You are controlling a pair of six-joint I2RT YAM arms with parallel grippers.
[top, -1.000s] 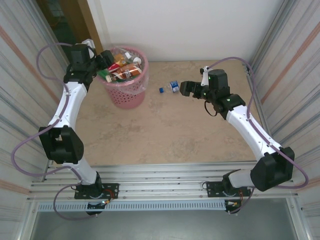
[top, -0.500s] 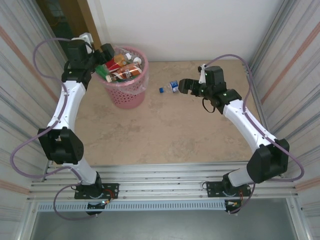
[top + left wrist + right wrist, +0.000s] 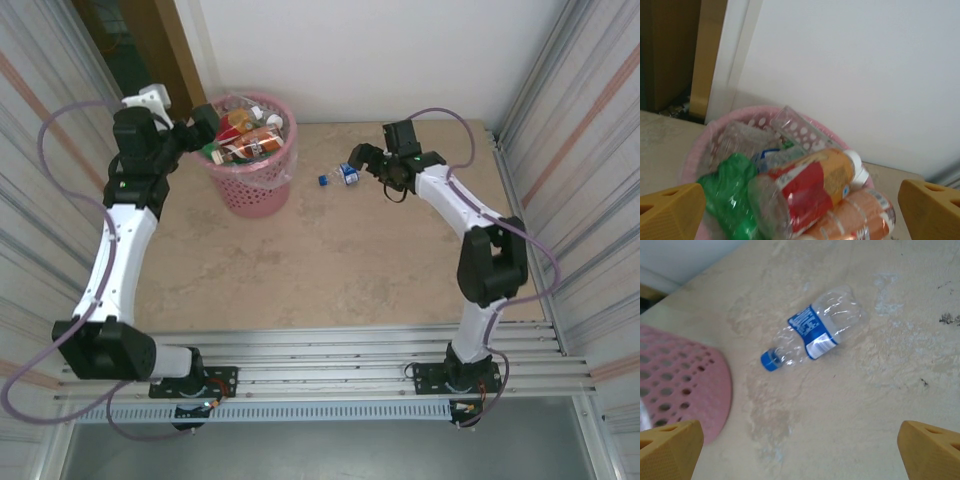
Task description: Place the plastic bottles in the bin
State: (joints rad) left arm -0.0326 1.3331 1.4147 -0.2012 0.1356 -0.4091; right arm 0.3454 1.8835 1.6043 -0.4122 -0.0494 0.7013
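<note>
Pink bin [image 3: 710, 131] cut off at the left wrist view's lower edge, green bottle [image 3: 732, 192] inside it blurred (outline smeared), deeper bottles hidden beneath the top ones, clear bottle [image 3: 344, 175] with label too small to read from above.

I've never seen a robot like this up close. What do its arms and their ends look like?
The left arm and right arm have white tube-like sections joined by chunky black joints. A thin lilac cable loops loosely alongside each. Their ends, the left tool and the right tool, are black, with orange-yellow wedge-shaped fingertips.
</note>
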